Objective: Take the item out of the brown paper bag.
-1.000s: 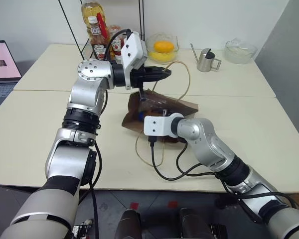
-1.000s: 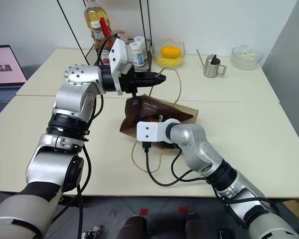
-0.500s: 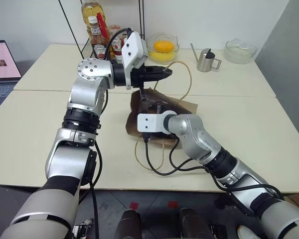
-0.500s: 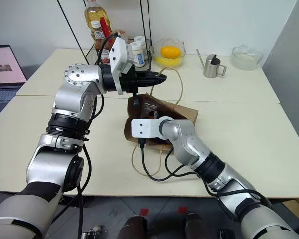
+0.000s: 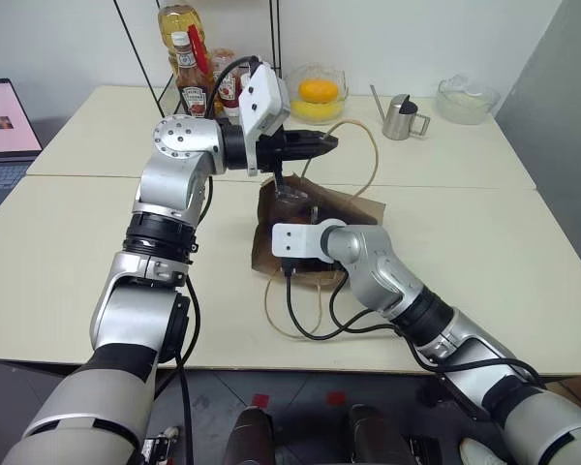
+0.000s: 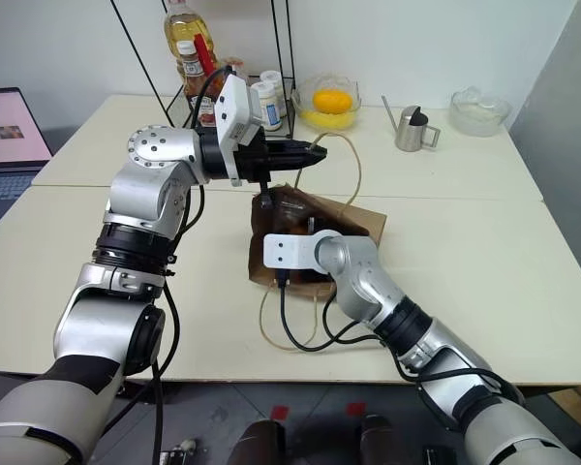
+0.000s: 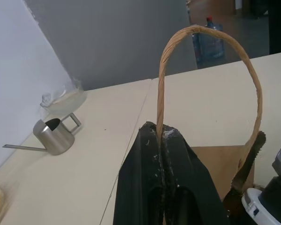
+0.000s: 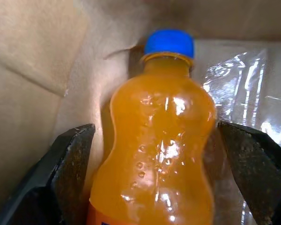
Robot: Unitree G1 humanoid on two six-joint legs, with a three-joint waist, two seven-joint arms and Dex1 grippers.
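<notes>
Inside the brown kraft paper bag (image 5: 349, 208), the spread right gripper (image 8: 164, 154) straddled the orange soda bottle (image 8: 159, 140); misaligned closing could push it deeper. The left gripper (image 7: 163, 136) pinched the tan cord handle (image 7: 206, 35).

The left claw (image 5: 324, 145) is raised, level and pinched tight, while the right claw (image 8: 161, 187) gapes wide, angled downward.

Orange soda bottle (image 8: 159, 140), blue cap — lying inside brown paper bag (image 5: 344, 208) on table, handle lifted.
</notes>
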